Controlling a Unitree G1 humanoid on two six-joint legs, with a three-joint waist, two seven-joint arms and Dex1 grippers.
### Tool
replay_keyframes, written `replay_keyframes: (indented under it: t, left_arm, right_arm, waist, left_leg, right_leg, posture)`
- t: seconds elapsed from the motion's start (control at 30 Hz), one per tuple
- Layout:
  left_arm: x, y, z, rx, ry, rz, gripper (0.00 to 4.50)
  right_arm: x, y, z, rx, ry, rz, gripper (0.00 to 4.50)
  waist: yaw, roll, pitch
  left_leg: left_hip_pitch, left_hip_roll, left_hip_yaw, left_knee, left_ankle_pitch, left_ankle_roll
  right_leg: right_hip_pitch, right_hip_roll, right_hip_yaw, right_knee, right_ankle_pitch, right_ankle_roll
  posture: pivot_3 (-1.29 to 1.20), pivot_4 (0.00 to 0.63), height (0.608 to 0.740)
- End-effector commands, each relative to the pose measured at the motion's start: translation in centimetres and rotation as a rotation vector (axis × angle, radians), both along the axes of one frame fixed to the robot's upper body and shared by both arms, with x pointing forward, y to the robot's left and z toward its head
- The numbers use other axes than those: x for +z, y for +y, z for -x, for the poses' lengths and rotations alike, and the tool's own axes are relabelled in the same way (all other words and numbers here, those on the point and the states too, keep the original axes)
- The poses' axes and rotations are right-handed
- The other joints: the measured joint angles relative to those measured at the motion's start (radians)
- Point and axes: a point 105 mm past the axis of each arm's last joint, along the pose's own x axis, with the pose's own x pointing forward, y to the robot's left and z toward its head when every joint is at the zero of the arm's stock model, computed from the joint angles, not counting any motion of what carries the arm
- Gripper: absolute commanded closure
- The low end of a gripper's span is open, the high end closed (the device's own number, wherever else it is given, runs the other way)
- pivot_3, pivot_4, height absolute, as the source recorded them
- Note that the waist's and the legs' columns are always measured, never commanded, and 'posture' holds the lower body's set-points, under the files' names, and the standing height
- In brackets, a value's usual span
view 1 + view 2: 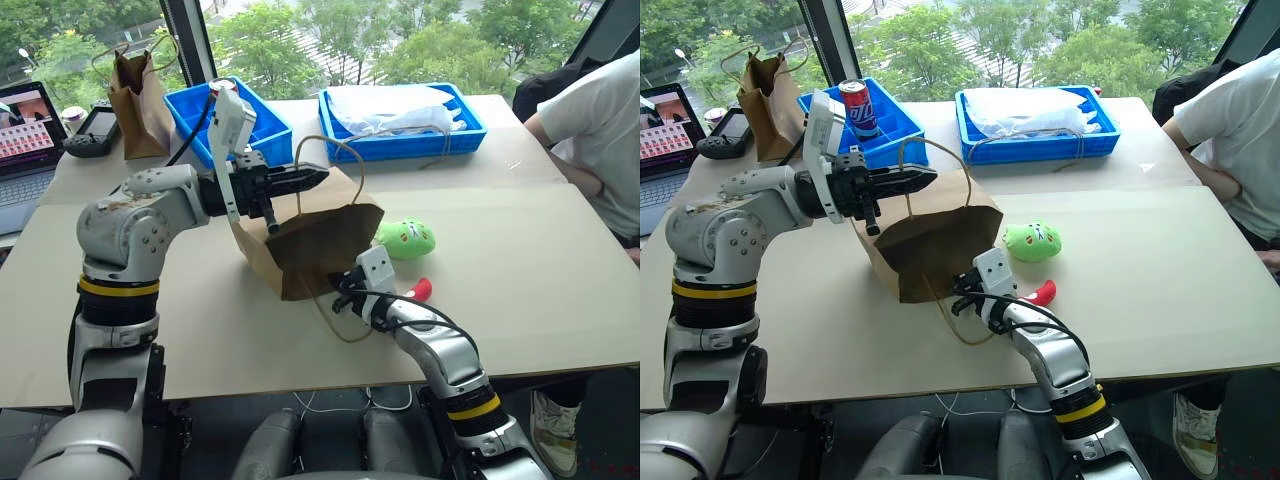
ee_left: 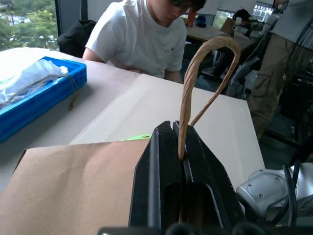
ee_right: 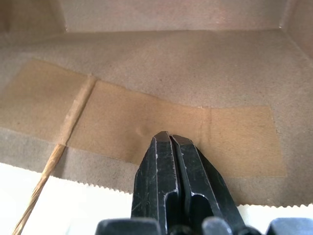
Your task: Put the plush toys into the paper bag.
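1. Left end effector [image 2: 180, 147] is clamped on a twine handle [image 2: 203, 73], lifting the paper bag [image 1: 315, 240] so its mouth tips open toward the robot
2. Right end effector [image 3: 168, 139] is closed on nothing at the lower rim, likely pinning it
3. Green plush toy [image 1: 405, 238] and red plush toy [image 1: 421, 289] lie on the bench [image 1: 540, 270] beside the bag, not yet bagged

The bag [image 1: 320, 240] is showing matt brown kraft paper, creased, with a saw-toothed rim and a smoother paper patch glued inside; its handle [image 2: 205, 73] is looking like twisted paper twine. The left claw [image 2: 178, 147] and right claw [image 3: 171, 142] are showing black hard plastic, faintly glossy, the right one scratched. The green toy [image 1: 405, 238] and red toy [image 1: 421, 290] are looking soft and plush. The trays [image 1: 400, 120] are gleaming as smooth blue plastic. The counter [image 1: 540, 260] is looking matt beige.
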Motion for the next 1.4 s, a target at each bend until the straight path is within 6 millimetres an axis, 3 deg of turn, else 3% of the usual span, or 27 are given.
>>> replay_keyframes:
  t: [0.03, 0.2, 0.3, 0.43, 0.6, 0.7, 0.77, 0.83, 1.07, 1.23, 1.4]
  left_arm:
    - [0.3, 0.3, 0.6, -0.019, 0.026, 0.014, 4.5]
    - [-0.7, 0.2, 1.1, -0.037, 0.085, 0.033, 4.5]
    - [-0.8, 0.0, 1.7, -0.08, 0.128, 0.076, 4.5]
    - [-1.3, -0.1, 2.1, -0.103, 0.139, 0.079, 4.5]
    - [-1.4, -0.1, 2.3, -0.114, 0.14, 0.092, 4.5]
    - [-1.8, -0.1, 2.5, -0.124, 0.143, 0.084, 4.5]
    - [-2.2, -0.4, 2.9, -0.14, 0.138, 0.062, 4.5]
    - [-2.8, -0.6, 3.4, -0.17, 0.126, 0.025, 4.5]
    - [-3.1, -0.6, 3.2, -0.167, 0.112, 0.016, 4.5]
    - [-3.1, -0.7, 3.1, -0.158, 0.11, 0.026, 4.5]
    - [-3.1, -0.9, 3.2, -0.151, 0.111, 0.014, 4.5]
  right_arm:
    - [-0.3, 0.1, 0.4, 0.011, 0.038, -0.035, 4.41]
    - [3.7, -0.5, 0.3, 0.046, -0.067, -0.091, 4.41]
    - [7.8, -1.7, 1.4, 0.107, -0.115, -0.164, 4.41]
    - [10.1, -4.7, 3.8, 0.202, -0.125, -0.056, 3.42]
    - [10.6, -9.6, 6.4, 0.245, -0.066, 0.113, 1.7]
    - [9.7, -12.4, 7.0, 0.268, -0.011, 0.28, 0.63]
    - [8.4, -13.0, 7.2, 0.312, 0.017, 0.369, 0.04]
    - [7.0, -13.0, 7.3, 0.375, 0.039, 0.429, 0.04]
    - [3.2, -13.3, 3.2, 0.437, -0.044, 0.604, 0.04]
    - [1.8, -14.1, 2.7, 0.459, -0.005, 0.626, 1.44]
    - [4.5, -14.7, 3.4, 0.431, -0.039, 0.567, 3.17]
  waist:
    - [0.0, 0.0, 0.0]
    - [-0.001, 0.0, 0.0]
    - [0.003, 0.0, 0.0]
    - [0.004, 0.0, 0.0]
    - [0.011, 0.0, 0.0]
    - [0.014, 0.0, 0.0]
    - [0.012, 0.0, 0.0]
    - [0.011, 0.0, 0.0]
    - [0.009, 0.0, 0.0]
    - [0.014, 0.0, 0.0]
    - [0.025, 0.0, 0.0]
  left_leg:
    - [0.0, 0.0, 0.0, 0.0, 0.0, 0.0]
    - [-0.001, 0.0, 0.0, -0.002, 0.0, -0.001]
    - [-0.005, 0.0, 0.0, -0.002, 0.001, -0.001]
    - [-0.006, 0.0, 0.0, -0.002, 0.001, -0.001]
    - [-0.007, 0.0, 0.0, -0.004, 0.0, 0.0]
    - [-0.008, 0.0, 0.001, -0.004, 0.0, 0.0]
    - [-0.007, 0.0, 0.002, -0.003, 0.0, 0.0]
    - [-0.006, 0.001, 0.003, -0.003, 0.0, 0.0]
    - [-0.007, 0.0, 0.004, -0.003, 0.001, -0.001]
    - [-0.007, 0.0, 0.003, -0.003, 0.001, -0.001]
    - [-0.007, 0.0, 0.003, -0.003, 0.0, 0.0]
  right_leg:
    - [0.0, 0.0, 0.0, 0.0, 0.0, 0.0]
    - [-0.001, 0.0, 0.001, 0.0, 0.0, 0.0]
    - [-0.002, 0.0, 0.001, 0.001, 0.0, -0.001]
    - [-0.002, -0.001, 0.0, -0.001, 0.0, -0.001]
    - [-0.002, -0.001, 0.0, -0.003, 0.0, 0.0]
    - [-0.001, -0.002, 0.0, -0.004, 0.0, 0.0]
    - [0.0, -0.002, 0.0, -0.005, 0.0, 0.0]
    - [0.0, -0.002, -0.001, -0.005, 0.0, 0.0]
    - [-0.001, -0.003, 0.0, -0.004, 0.0, 0.0]
    - [-0.001, -0.003, 0.0, -0.004, 0.0, -0.001]
    - [-0.001, -0.004, 0.0, -0.004, 0.0, 0.0]
  posture:
    - [0.0, 0.15, 0.74]
    - [0.0, 0.15, 0.74]
    - [0.0, 0.15, 0.74]
    - [0.0, 0.15, 0.74]
    - [0.0, 0.15, 0.74]
    - [0.0, 0.15, 0.74]
    - [0.0, 0.15, 0.74]
    - [0.0, 0.15, 0.74]
    - [0.0, 0.15, 0.74]
    - [0.0, 0.15, 0.74]
    - [0.0, 0.15, 0.74]
